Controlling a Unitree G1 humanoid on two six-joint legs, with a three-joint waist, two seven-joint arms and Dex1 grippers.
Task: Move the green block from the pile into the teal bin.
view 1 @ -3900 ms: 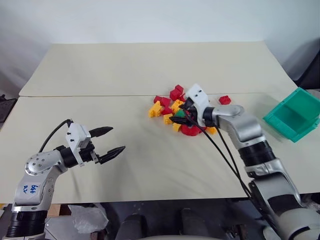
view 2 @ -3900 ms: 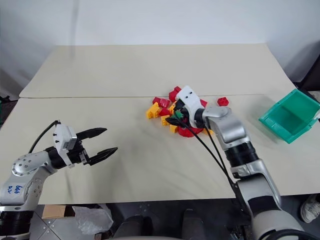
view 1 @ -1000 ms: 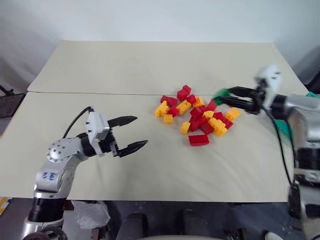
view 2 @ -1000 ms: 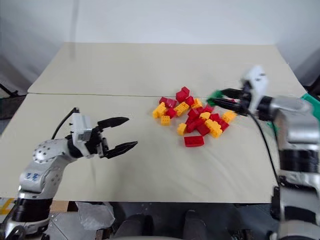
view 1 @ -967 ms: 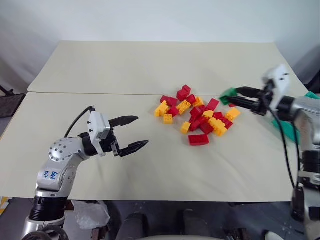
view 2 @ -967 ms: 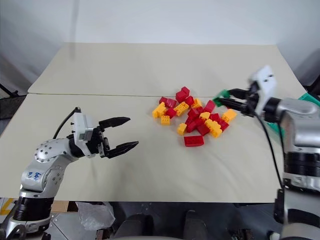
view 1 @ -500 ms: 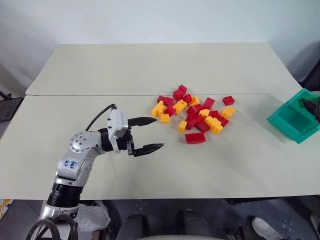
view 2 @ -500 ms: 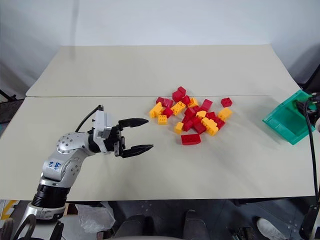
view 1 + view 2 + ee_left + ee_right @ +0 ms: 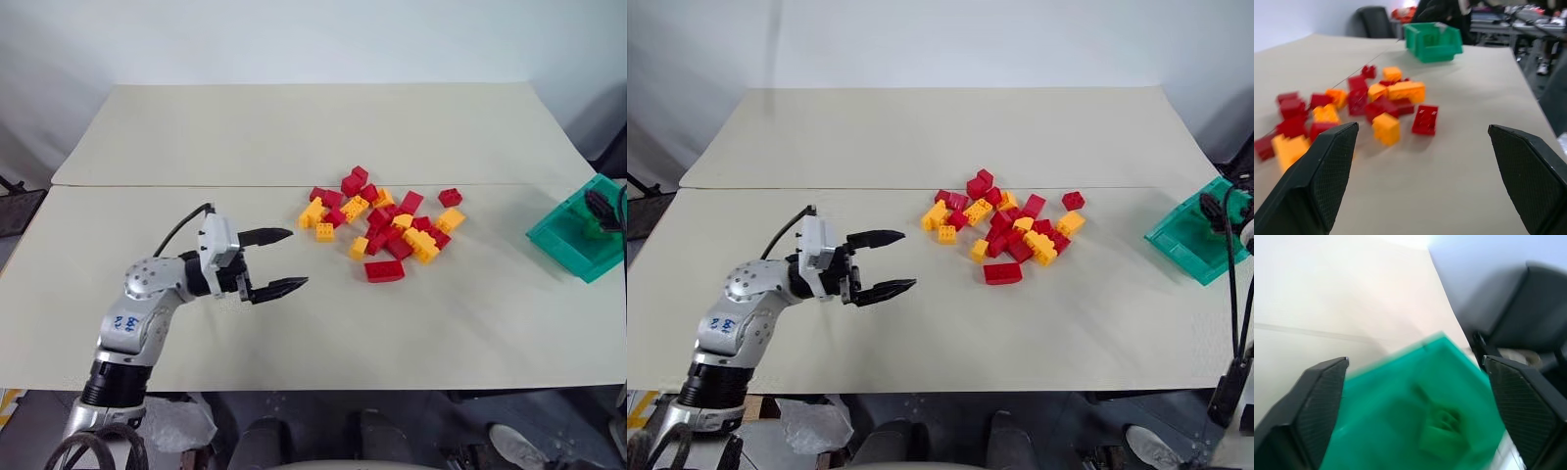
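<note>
The green block [image 9: 1442, 430] shows inside the teal bin [image 9: 573, 242], free of any finger. The bin stands tilted at the table's right edge. My right gripper [image 9: 1415, 362] hovers over the bin's opening with its jaws spread wide and nothing between them. The pile [image 9: 388, 221] of red and yellow-orange bricks lies at mid-table, right of centre. My left gripper [image 9: 295, 258] is open and empty, held level above the table to the left of the pile and pointing toward it.
A single red brick [image 9: 383, 271] lies at the pile's near side and another [image 9: 450, 197] at its far right. A seam [image 9: 176, 185] crosses the table behind the pile. Dark chairs [image 9: 1528, 313] stand beyond the table's right edge.
My right gripper carried the green block from above the pile rightward to the bin and opened. The block is now in the bin. The left gripper stays open near the same spot.
</note>
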